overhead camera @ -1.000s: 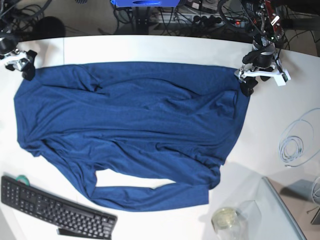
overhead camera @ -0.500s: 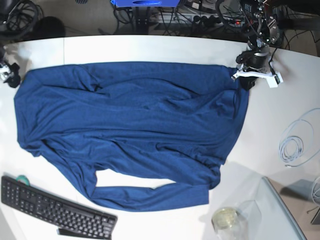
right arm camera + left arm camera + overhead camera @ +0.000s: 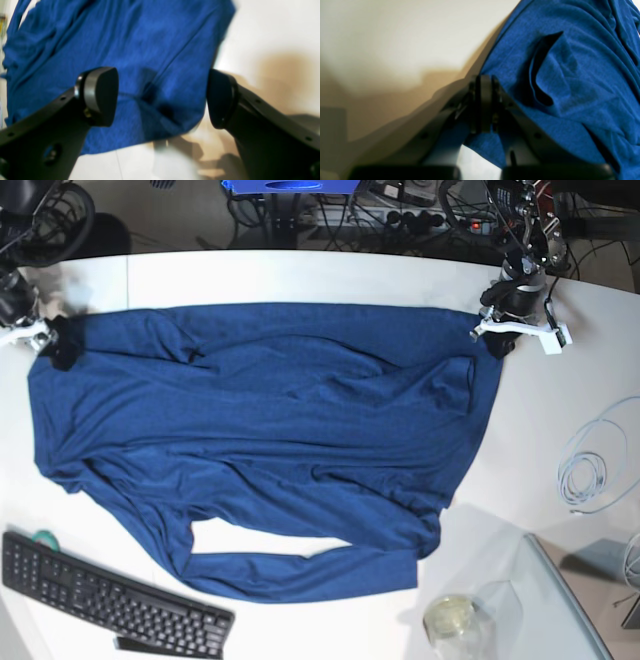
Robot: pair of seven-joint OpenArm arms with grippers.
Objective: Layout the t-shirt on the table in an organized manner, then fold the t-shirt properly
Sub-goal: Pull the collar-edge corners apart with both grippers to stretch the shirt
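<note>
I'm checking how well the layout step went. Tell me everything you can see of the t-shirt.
The t-shirt is a plain dark blue soft knit, spread across the white table, wrinkled with diagonal folds. One long sleeve lies along its near edge toward the keyboard. The left gripper is shut on its corner; the right gripper stands open over the opposite corner.
</note>
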